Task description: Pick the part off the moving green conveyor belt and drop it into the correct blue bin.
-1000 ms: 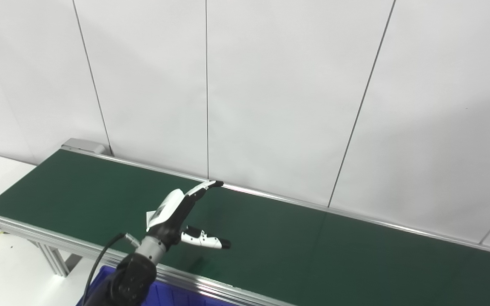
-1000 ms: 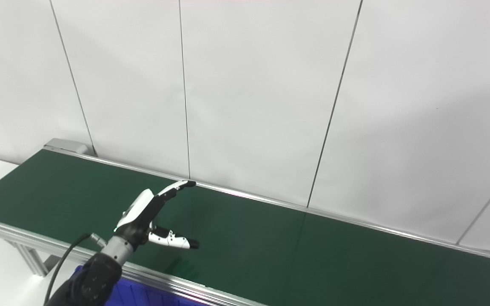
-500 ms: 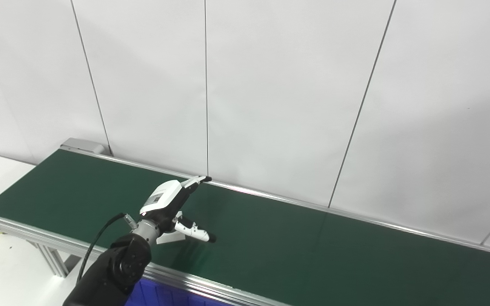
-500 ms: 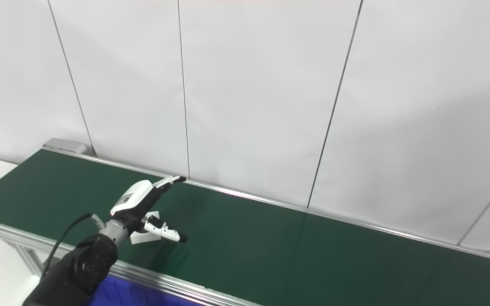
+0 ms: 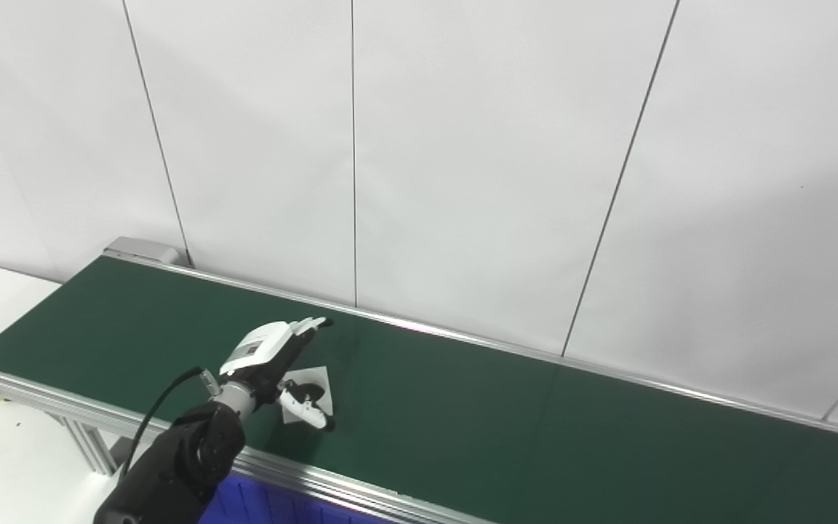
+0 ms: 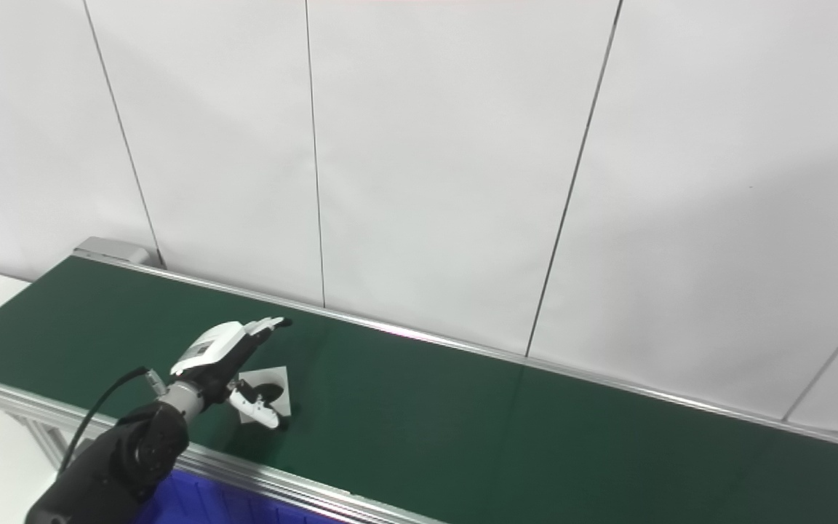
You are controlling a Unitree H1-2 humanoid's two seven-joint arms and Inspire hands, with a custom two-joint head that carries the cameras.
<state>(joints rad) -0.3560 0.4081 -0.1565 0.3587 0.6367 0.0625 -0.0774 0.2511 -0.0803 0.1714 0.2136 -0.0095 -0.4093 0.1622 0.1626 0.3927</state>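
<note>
In the lower left of the frame, the flat white square-shaped part (image 5: 307, 383) is lying on the dark green conveyor belt (image 5: 535, 429), and it is being reached over by the white-and-black left hand (image 5: 278, 359), whose fingers are spread apart; whether the part is being touched by the thumb cannot be told. The part is not yet being gripped or lifted. The blue plastic bin (image 5: 273, 506) is being shown only as an edge at the bottom, so pickup, carrying and dropping are judged outstanding. The right hand is not being shown
</note>
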